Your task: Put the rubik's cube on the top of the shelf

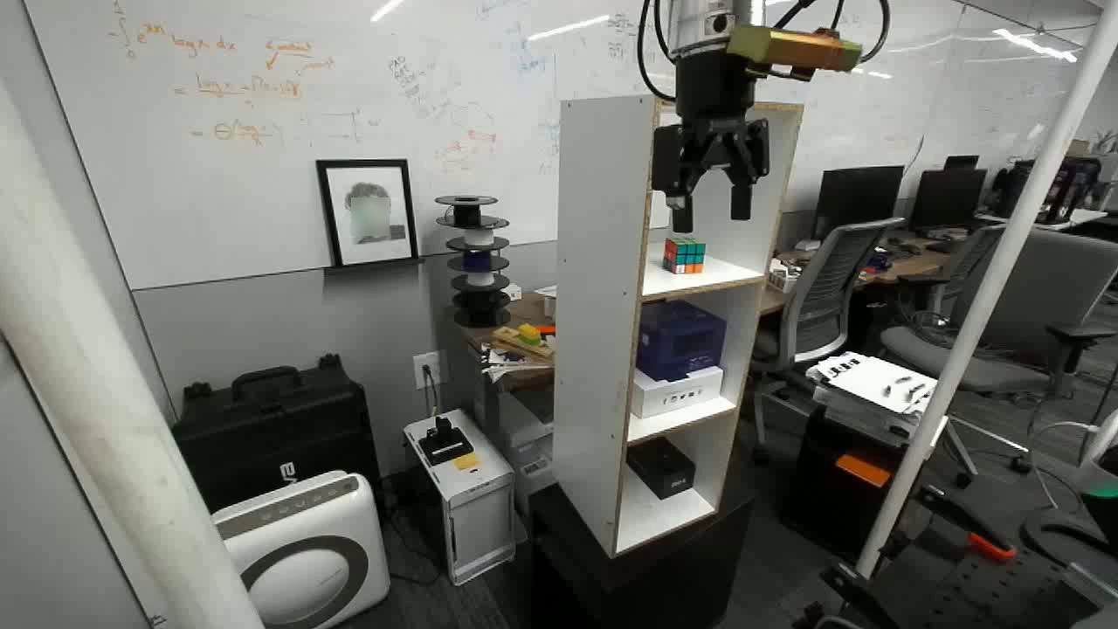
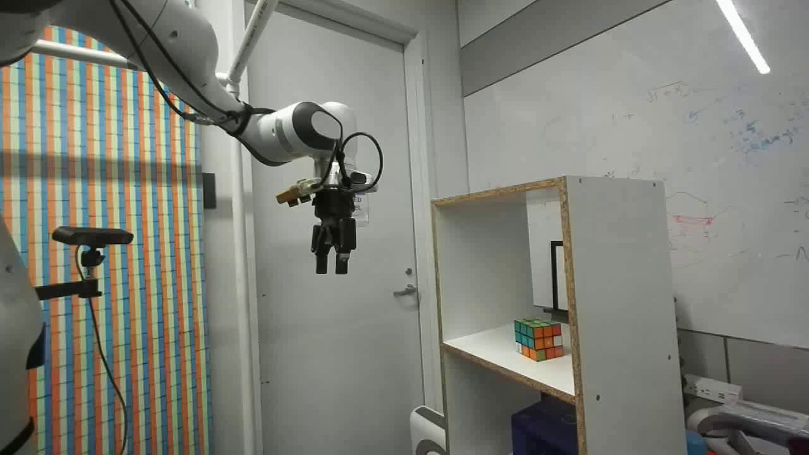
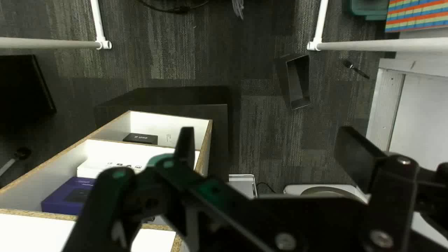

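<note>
The rubik's cube has teal, red and orange stickers. It sits on the floor of the shelf's uppermost open compartment, and it also shows in an exterior view near the right side wall. The tall white shelf has an open front and raw chipboard edges; it shows too in an exterior view and on the left of the wrist view. My gripper points down in front of the shelf, apart from it. Its fingers are spread with nothing between them. The cube is out of view in the wrist view.
Lower compartments hold a dark blue box on a white box, and a black box. The shelf stands on a black base. White poles stand nearby. A door is behind the gripper.
</note>
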Robot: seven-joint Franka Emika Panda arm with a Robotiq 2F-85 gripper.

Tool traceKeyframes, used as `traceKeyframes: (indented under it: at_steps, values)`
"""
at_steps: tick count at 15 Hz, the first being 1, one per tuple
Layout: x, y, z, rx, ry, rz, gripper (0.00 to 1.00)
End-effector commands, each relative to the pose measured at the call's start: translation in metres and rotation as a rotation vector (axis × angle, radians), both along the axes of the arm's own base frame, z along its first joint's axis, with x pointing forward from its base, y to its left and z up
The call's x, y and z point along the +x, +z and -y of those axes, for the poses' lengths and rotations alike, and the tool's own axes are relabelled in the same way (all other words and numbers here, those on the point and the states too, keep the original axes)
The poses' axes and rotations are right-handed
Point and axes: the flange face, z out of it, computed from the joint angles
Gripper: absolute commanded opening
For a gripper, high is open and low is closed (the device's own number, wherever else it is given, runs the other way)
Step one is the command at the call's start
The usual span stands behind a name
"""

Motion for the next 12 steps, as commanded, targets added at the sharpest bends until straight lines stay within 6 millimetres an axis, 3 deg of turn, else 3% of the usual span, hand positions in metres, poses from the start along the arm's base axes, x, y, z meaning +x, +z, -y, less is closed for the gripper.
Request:
traceKeyframes:
  at_steps: [1, 12]
  values:
    - [0.0008, 0.0021, -0.0004, 0.001, 0.000, 0.004, 1.00]
    - [0.0041, 0.0022, -0.0016, 0.004, -0.002, 0.035, 1.00]
